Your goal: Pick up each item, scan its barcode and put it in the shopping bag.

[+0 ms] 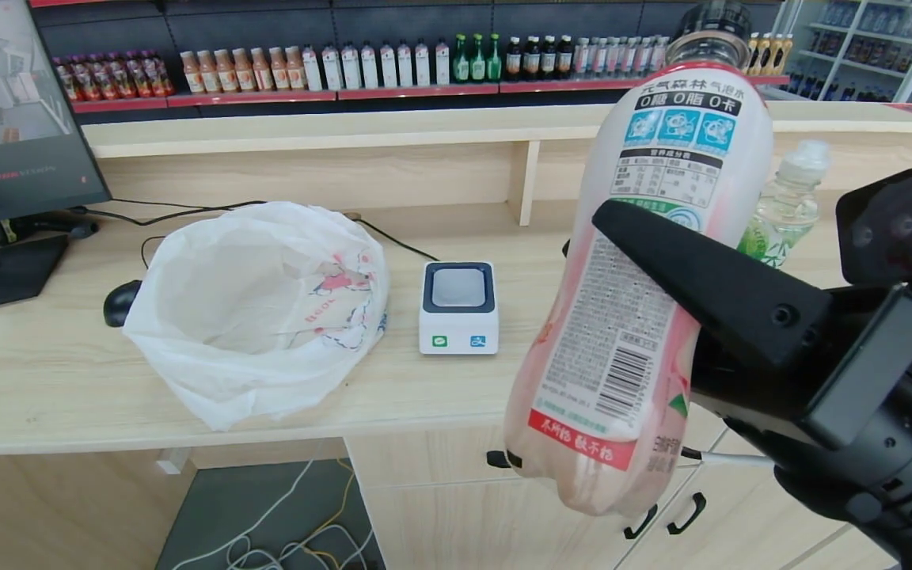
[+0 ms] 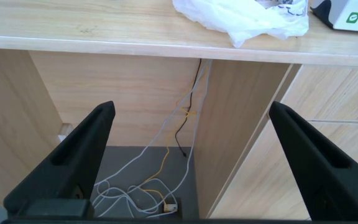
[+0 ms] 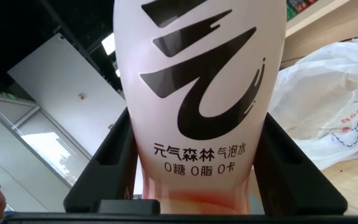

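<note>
A pink drink bottle (image 1: 630, 317) with a black cap is held high in front of the counter, tilted, its barcode label facing the head view. My right gripper (image 1: 685, 317) is shut on the bottle (image 3: 194, 93), one black finger (image 1: 701, 277) crossing the label. The white barcode scanner (image 1: 458, 307) sits on the counter to the left of the bottle. An open white shopping bag (image 1: 262, 305) lies left of the scanner. My left gripper (image 2: 191, 155) hangs open below the counter edge with nothing between its fingers.
A clear bottle with a green label (image 1: 784, 206) stands on the counter behind the pink one. A monitor (image 1: 13, 111) and a black mouse (image 1: 119, 302) are at the left. Cables (image 2: 160, 180) trail on the floor under the counter. Shelves of drinks (image 1: 393, 63) line the back.
</note>
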